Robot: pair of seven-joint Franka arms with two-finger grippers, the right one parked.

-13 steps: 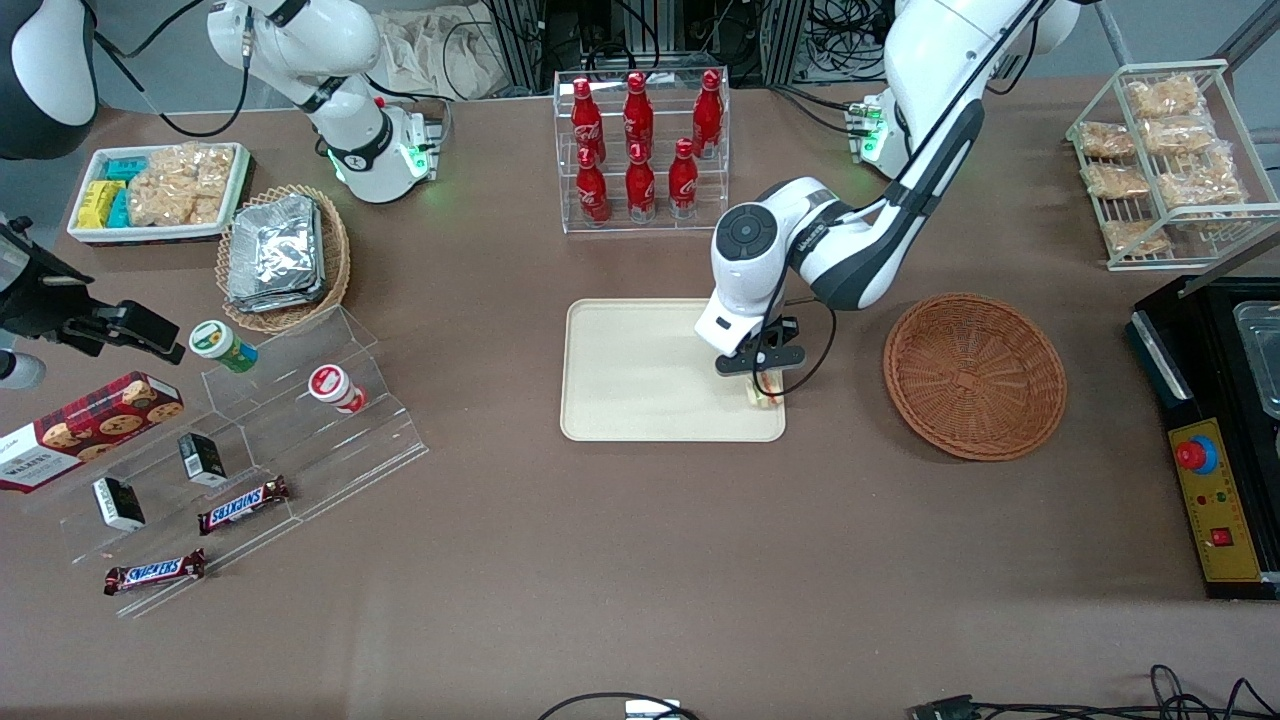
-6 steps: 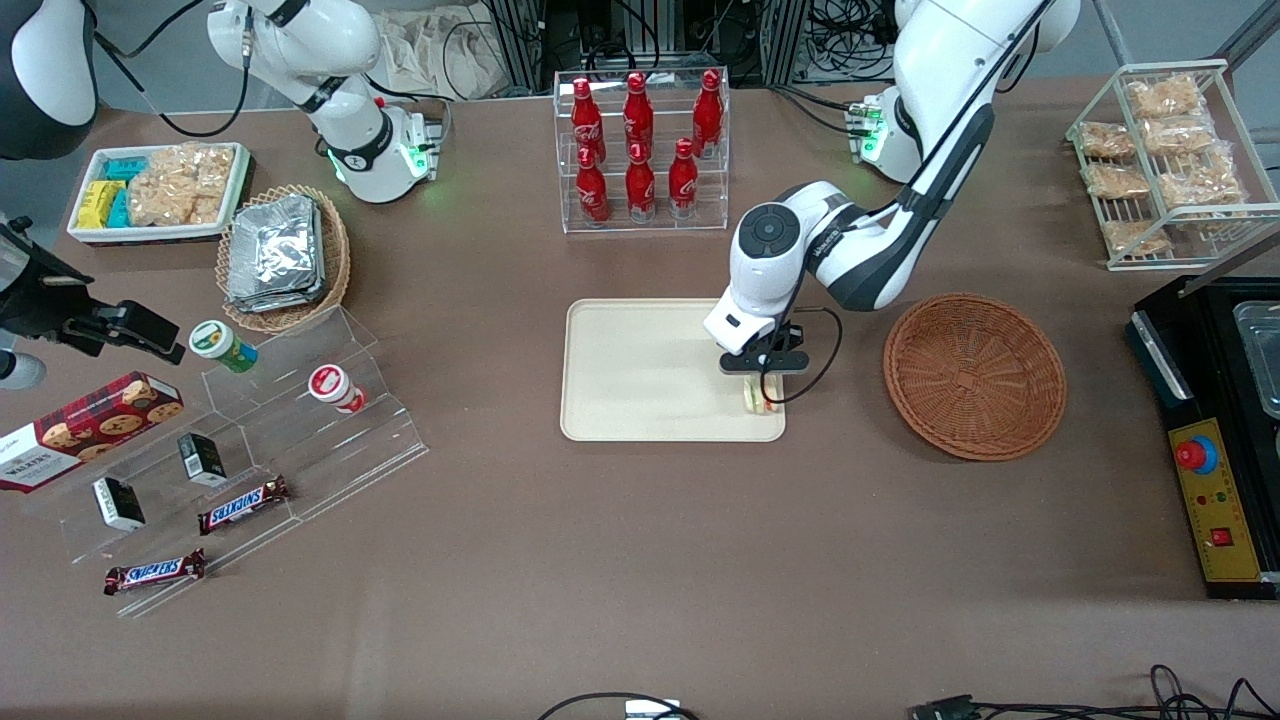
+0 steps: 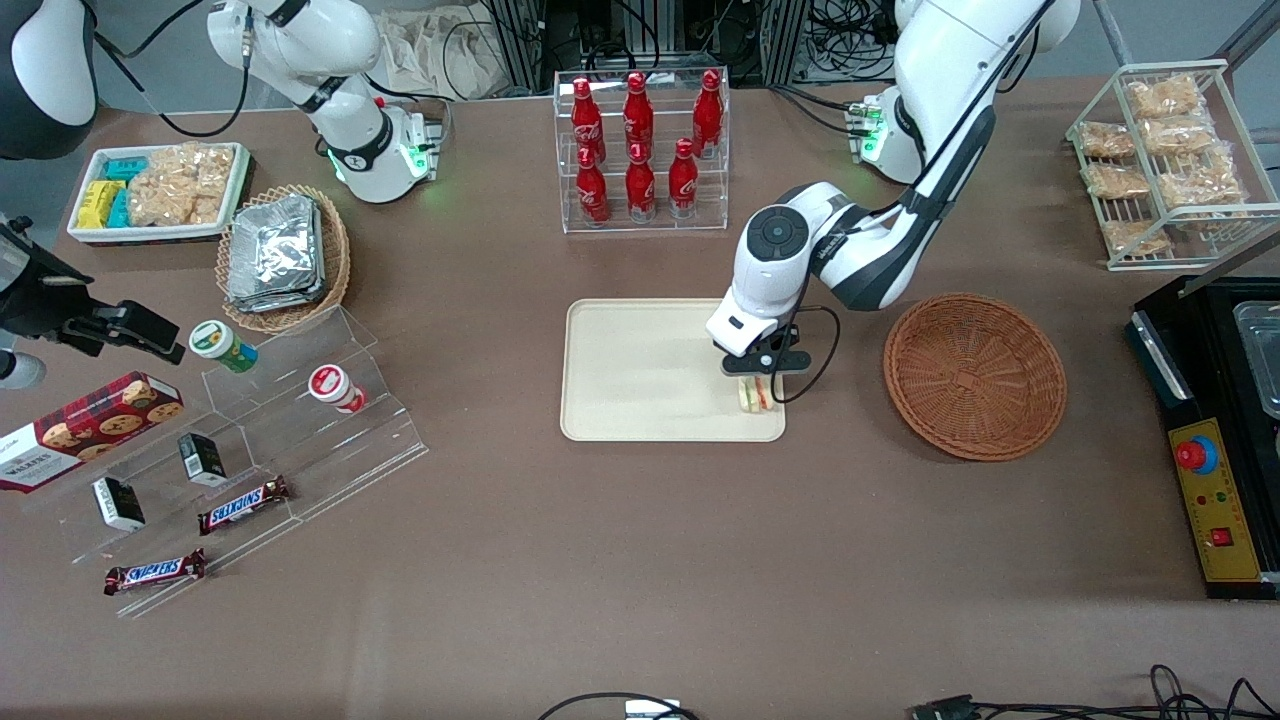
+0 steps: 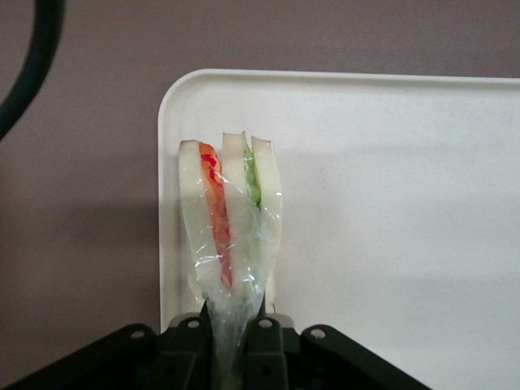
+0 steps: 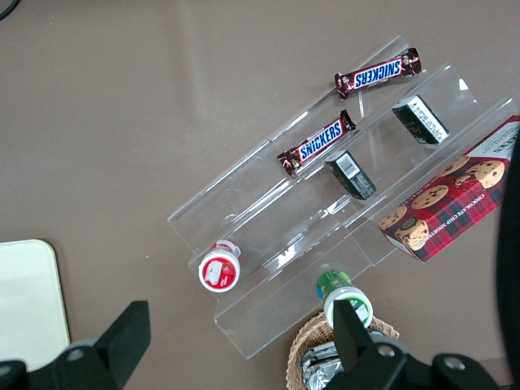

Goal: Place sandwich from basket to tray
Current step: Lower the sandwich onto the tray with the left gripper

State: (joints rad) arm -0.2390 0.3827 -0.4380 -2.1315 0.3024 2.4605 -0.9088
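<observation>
The sandwich (image 3: 757,394), a wrapped white wedge with red and green filling, is at the corner of the cream tray (image 3: 640,370) nearest the empty reddish-brown basket (image 3: 975,375) and the front camera. My left gripper (image 3: 761,379) is just above it, shut on the wedge's narrow wrapped end. In the left wrist view the sandwich (image 4: 231,236) stands out from between the black fingers (image 4: 264,337) of the gripper (image 4: 236,317), over the tray's floor. I cannot tell whether the sandwich rests on the tray.
A clear rack of red cola bottles (image 3: 640,140) stands farther from the front camera than the tray. A black machine (image 3: 1215,430) and a wire snack rack (image 3: 1165,160) stand at the working arm's end. A foil-packet basket (image 3: 283,255) and acrylic shelves (image 3: 250,440) lie toward the parked arm's end.
The left arm's wrist has swung toward the basket and tilted. The sandwich has stayed at the tray corner and shows more below the gripper now.
</observation>
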